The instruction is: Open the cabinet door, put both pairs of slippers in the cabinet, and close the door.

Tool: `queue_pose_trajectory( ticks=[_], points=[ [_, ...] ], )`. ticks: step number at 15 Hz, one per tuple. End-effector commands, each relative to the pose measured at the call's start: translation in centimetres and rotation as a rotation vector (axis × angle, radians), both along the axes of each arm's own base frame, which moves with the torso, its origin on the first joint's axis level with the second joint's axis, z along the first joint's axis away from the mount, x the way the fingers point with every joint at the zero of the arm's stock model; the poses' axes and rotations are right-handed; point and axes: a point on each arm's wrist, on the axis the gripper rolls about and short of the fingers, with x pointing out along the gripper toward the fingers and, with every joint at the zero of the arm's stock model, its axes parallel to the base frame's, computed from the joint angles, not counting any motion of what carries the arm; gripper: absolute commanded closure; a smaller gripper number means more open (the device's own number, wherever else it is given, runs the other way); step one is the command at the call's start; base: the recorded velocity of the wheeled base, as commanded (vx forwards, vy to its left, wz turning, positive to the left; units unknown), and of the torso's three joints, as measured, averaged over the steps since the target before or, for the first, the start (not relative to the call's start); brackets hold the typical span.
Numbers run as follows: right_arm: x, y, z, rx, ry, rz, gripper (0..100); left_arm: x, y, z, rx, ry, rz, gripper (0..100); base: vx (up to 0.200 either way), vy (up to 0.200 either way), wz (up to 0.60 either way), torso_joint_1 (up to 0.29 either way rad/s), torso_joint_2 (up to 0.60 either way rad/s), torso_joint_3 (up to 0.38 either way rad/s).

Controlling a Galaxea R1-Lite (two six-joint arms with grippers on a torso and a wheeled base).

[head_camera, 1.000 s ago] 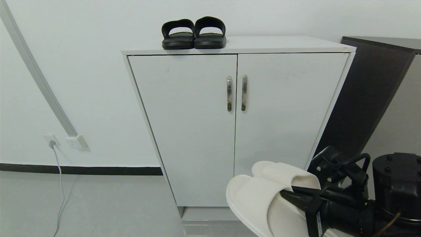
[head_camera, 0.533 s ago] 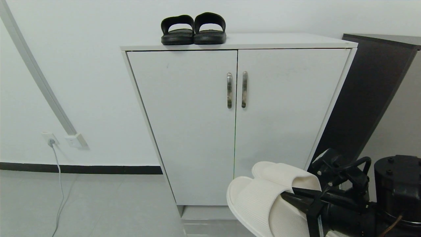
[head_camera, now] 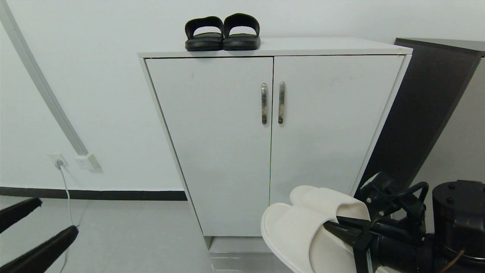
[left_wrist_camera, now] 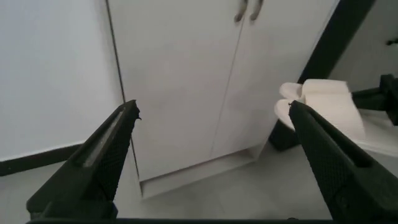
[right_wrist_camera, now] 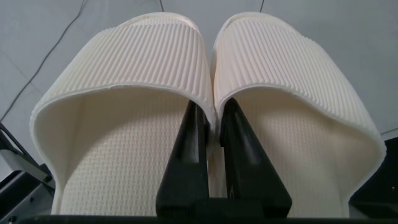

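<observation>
The white two-door cabinet (head_camera: 223, 159) stands with both doors shut, its metal handles (head_camera: 264, 103) side by side at the centre seam. A pair of black slippers (head_camera: 222, 35) sits at the front edge of the cabinet top, above the left door. Low before the right door, the right gripper (right_wrist_camera: 213, 112) pinches the white slippers (head_camera: 295, 227) together by their adjoining straps. The left gripper (head_camera: 56, 215) hangs wide open in the air, well left of the cabinet.
</observation>
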Motion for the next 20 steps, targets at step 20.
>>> queue_pose_trajectory(
  ticks=[20],
  points=[
    [0.4,0.5,-1.0,-0.031,0.025,0.000,100,21.2,-19.5,10.3,-0.217,0.144,-0.603,0,0.000,0.000,0.00,0.000,0.00,0.000]
  ],
)
